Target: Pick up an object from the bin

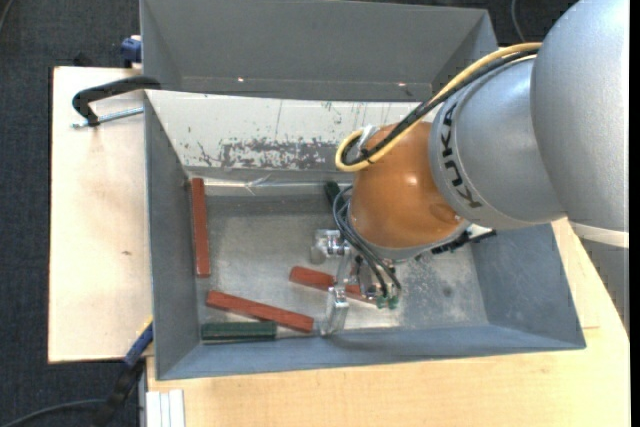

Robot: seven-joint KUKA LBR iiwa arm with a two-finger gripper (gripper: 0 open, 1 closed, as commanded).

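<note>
The gripper (pixel 333 277) hangs low over the bin floor, at about 5 o'clock from the floor's middle, under the arm's orange cover (pixel 400 200). Its two metal fingers look spread wide, one toward 12 o'clock and the other toward 6 o'clock. Nothing is lifted between them.

A short red block (pixel 308 277) lies flat on the floor in the gap between those fingers. Its free end pokes out toward 9 o'clock, and its other end runs under the wrist, where it is hidden. Its long axis runs roughly from 9 to 3 o'clock, dipping a little toward 4, so the fingers face each other across its narrow width. That crossing is what a grasp here would depend on: by my reading, closing from this pose should meet the block's long sides and not its ends.

Farther out at 8 o'clock a long red stick (pixel 260 312) lies aslant, close to the lower finger, which may brush it. Just beyond it, against the near wall, lies a dark green stick (pixel 238 331). At 10 o'clock, well apart, another red stick (pixel 200 227) lies along the left wall of the bin (pixel 168 215).
</note>
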